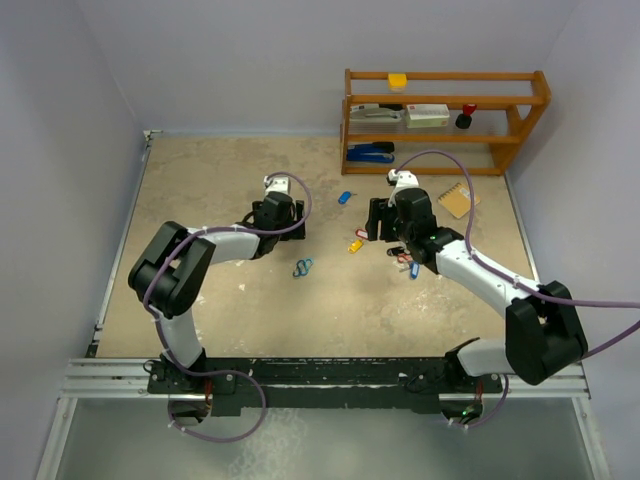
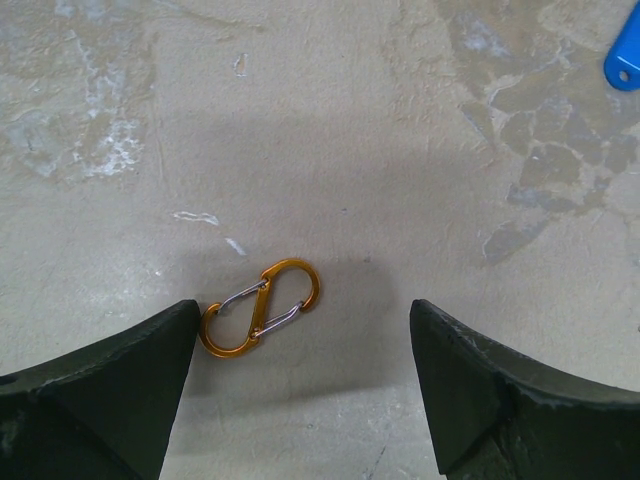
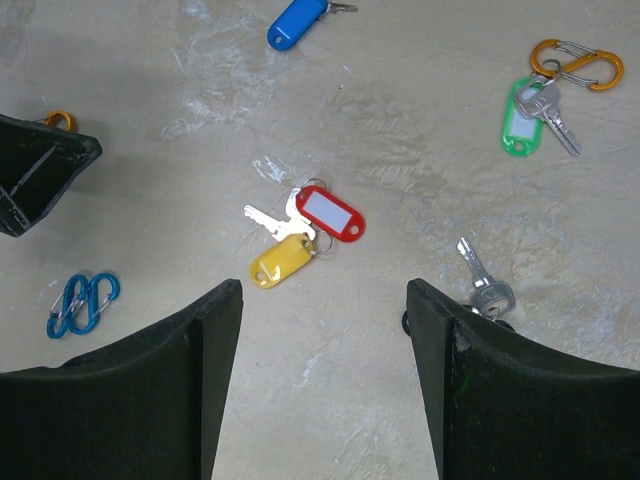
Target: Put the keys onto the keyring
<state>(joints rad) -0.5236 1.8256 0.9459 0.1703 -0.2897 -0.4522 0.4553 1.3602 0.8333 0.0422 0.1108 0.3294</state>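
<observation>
My right gripper [image 3: 323,295] is open and empty above the table [image 1: 220,180]. Just ahead of it lie a red-tagged key [image 3: 330,213] and a yellow-tagged key [image 3: 282,260], each on its own small ring. A blue-tagged key [image 3: 297,22] lies farther off. A green-tagged key [image 3: 522,115] hangs on an orange clip [image 3: 577,63] at the far right. A silver key [image 3: 480,280] lies half under my right finger. My left gripper [image 2: 305,330] is open, with an orange figure-eight clip [image 2: 260,320] lying beside its left finger [image 2: 100,390].
A blue figure-eight clip lies left of the right gripper and also shows in the top view [image 1: 303,267]. A wooden shelf [image 1: 445,120] with office items stands at the back right. A spiral notepad [image 1: 458,200] lies in front of it.
</observation>
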